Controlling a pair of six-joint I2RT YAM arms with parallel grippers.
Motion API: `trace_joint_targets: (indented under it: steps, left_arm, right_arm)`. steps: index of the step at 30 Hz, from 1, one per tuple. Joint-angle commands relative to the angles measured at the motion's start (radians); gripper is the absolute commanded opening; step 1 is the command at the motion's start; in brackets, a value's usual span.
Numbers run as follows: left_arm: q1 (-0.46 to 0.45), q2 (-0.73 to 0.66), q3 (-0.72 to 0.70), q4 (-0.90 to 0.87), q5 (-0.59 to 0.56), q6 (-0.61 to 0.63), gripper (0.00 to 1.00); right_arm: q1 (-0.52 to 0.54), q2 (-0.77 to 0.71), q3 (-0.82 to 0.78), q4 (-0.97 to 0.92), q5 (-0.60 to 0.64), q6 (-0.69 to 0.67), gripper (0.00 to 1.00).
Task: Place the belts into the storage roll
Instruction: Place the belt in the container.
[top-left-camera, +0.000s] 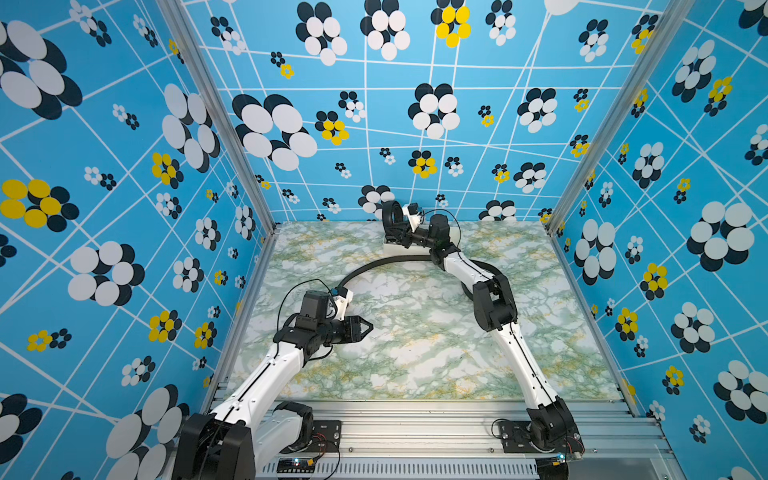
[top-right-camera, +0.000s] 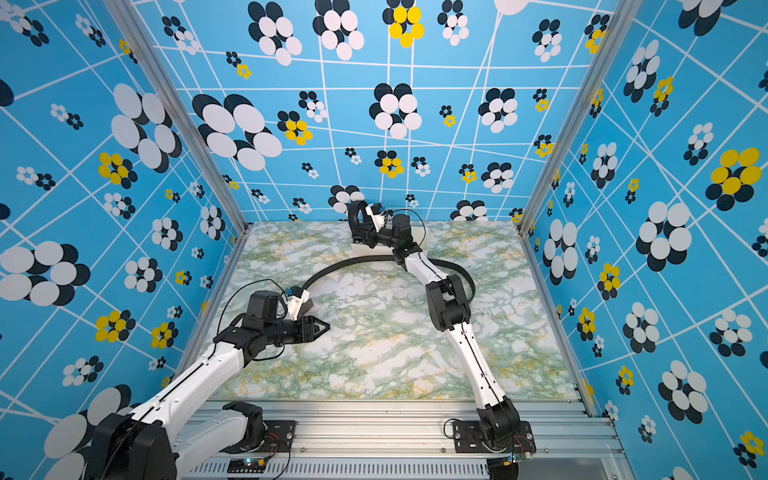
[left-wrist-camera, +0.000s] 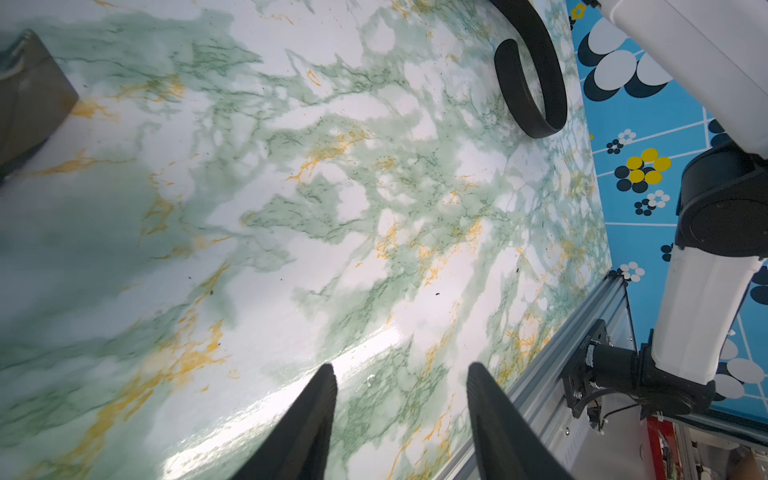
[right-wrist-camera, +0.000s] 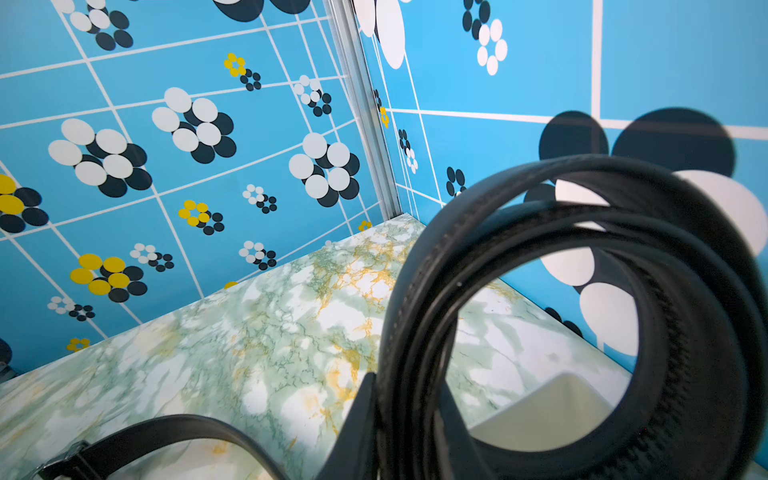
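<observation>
So the right gripper (top-left-camera: 391, 232) is way out at the far edge of the marble tabletop (top-left-camera: 415, 353), clamped on the coiled belt (top-left-camera: 390, 212). In the right wrist view one finger sits outside the coil's band (right-wrist-camera: 419, 299) and the other inside the loop, so it's a proper pinch on the strap. The coil stands upright on edge, a few loose black turns, close to the flowery back wall (top-left-camera: 415, 124).

The storage tray (top-left-camera: 392, 250) is the off-white thing right under that gripper, and both top views show it poking out below the coil (top-right-camera: 357, 212). Through the loop you can see a pale corner of the tray (right-wrist-camera: 552, 407). Can't tell if the coil touches it or just hangs over it.

The second belt (top-left-camera: 374, 266) isn't rolled at all. It lies on the table in a big arc, running under the right arm, and its buckle (right-wrist-camera: 70, 455) end shows low in the right wrist view.

The left gripper (top-left-camera: 370, 326) hovers over the near left part of the table, fingers (left-wrist-camera: 324, 395) spread roughly halfway with nothing between them, well apart from the tray
</observation>
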Motion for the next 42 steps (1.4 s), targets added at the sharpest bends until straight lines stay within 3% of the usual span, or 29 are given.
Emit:
trace_joint_targets:
  steps: [1,4,9,15,22,31,36,42]
  left_arm:
    - [0.044,0.037,0.063,0.187,-0.041,-0.044,0.54]
    - [0.065,0.156,0.147,0.386,-0.063,-0.121,0.56]
    - [0.076,0.502,0.481,0.534,0.002,-0.227,0.56]
    - [0.068,0.741,0.819,0.444,-0.006,-0.173,0.56]
    - [0.065,0.83,0.915,0.384,-0.022,-0.15,0.57]
    - [0.063,1.062,1.096,0.409,0.132,-0.274,0.59]
    - [0.061,1.181,1.158,0.549,0.268,-0.402,0.6]
    - [0.054,1.242,1.159,0.751,0.33,-0.535,0.59]
  right_arm:
    - [-0.004,-0.034,-0.025,0.057,-0.068,0.008,0.0]
    - [-0.004,-0.063,-0.078,0.063,-0.081,-0.004,0.0]
    - [-0.008,-0.101,-0.136,0.068,-0.143,-0.005,0.0]
    - [-0.008,-0.195,-0.271,0.032,-0.183,-0.017,0.0]
    - [-0.009,-0.327,-0.516,0.118,-0.185,-0.027,0.0]
    - [-0.009,-0.31,-0.477,0.081,-0.22,-0.039,0.0]
    - [-0.008,-0.304,-0.467,0.072,-0.228,-0.047,0.0]
    - [-0.009,-0.294,-0.446,0.047,-0.239,-0.059,0.0]
